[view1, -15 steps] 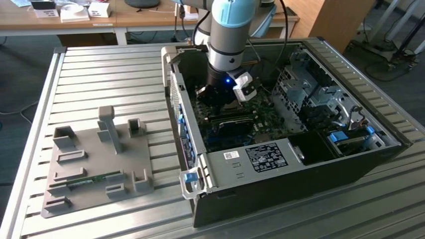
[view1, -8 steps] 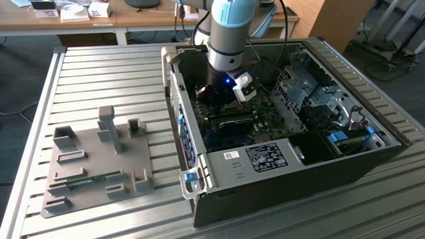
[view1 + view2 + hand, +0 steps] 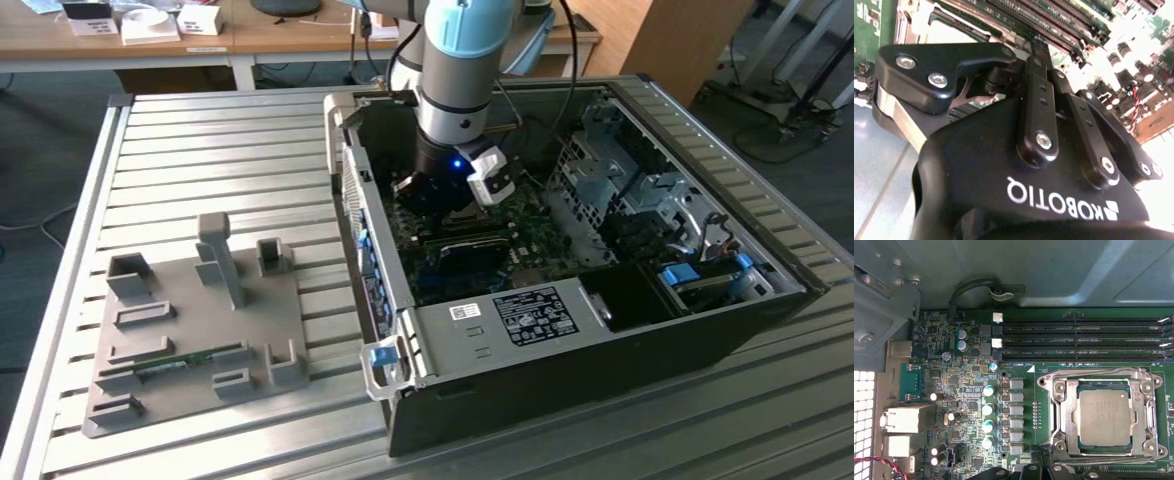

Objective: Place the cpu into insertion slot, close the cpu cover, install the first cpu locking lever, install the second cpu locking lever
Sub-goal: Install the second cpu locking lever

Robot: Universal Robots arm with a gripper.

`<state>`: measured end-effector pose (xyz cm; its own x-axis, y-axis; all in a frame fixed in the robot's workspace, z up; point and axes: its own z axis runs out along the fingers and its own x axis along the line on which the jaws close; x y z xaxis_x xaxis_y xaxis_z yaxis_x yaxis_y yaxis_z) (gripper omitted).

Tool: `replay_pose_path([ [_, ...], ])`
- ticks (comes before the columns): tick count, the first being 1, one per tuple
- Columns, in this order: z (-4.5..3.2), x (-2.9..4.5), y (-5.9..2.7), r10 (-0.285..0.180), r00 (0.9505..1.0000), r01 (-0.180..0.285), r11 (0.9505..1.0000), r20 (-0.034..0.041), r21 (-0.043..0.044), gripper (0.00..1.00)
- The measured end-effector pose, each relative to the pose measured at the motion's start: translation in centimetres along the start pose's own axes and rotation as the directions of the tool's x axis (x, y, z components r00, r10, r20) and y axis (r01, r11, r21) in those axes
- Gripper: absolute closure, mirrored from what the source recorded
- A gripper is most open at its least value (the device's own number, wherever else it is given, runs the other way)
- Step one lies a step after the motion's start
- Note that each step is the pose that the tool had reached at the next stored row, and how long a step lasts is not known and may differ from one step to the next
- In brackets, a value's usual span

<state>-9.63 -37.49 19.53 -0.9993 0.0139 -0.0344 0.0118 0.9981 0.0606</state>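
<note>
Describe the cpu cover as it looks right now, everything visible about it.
In the first wrist view the cpu cover is a thin, silvery metal frame with a square window in its middle. It lies flat and closed over the socket on the green motherboard. The cpu, a flat square chip with a grey metal top, shows through the window, and the frame's inner edges overlap its border. Thin wire levers run along the frame's outer sides.

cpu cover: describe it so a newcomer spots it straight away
In the first wrist view, find the green motherboard inside the open computer case. Beside the long black memory slots sits the square socket, where the cpu cover lies flat as a thin silver frame around the cpu. Unlike the solid grey chip, it is an open window.
</note>
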Motion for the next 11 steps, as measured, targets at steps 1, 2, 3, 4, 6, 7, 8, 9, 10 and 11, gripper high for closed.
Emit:
replay_pose_path([
  [1,0.00,0.00,0.00,0.000,1.0000,0.000,1.0000,0.0000,0.0000,0.89],
  [2,0.00,0.00,0.00,0.000,1.0000,0.000,1.0000,0.0001,0.0000,0.89],
  [3,0.00,0.00,0.00,0.000,1.0000,0.000,1.0000,0.0001,0.0001,0.89],
  [4,0.00,0.00,0.00,0.000,1.0000,0.000,1.0000,0.0000,0.0000,0.89],
  [6,-0.04,0.00,0.00,0.000,1.0000,0.000,1.0000,0.0001,0.0000,0.89],
  [7,-0.10,0.00,0.01,0.000,1.0000,0.000,1.0000,0.0001,0.0000,0.89],
  [8,-0.16,-0.01,0.01,0.000,1.0000,0.000,1.0000,0.0002,-0.0002,0.89],
  [9,-0.23,-0.01,0.02,0.000,1.0000,0.000,1.0000,0.0005,-0.0007,0.89],
  [10,-0.33,-0.01,0.03,0.000,1.0000,0.000,1.0000,0.0002,-0.0003,0.89],
  [11,-0.43,-0.01,0.03,0.000,1.0000,0.000,1.0000,0.0000,0.0000,0.89],
])
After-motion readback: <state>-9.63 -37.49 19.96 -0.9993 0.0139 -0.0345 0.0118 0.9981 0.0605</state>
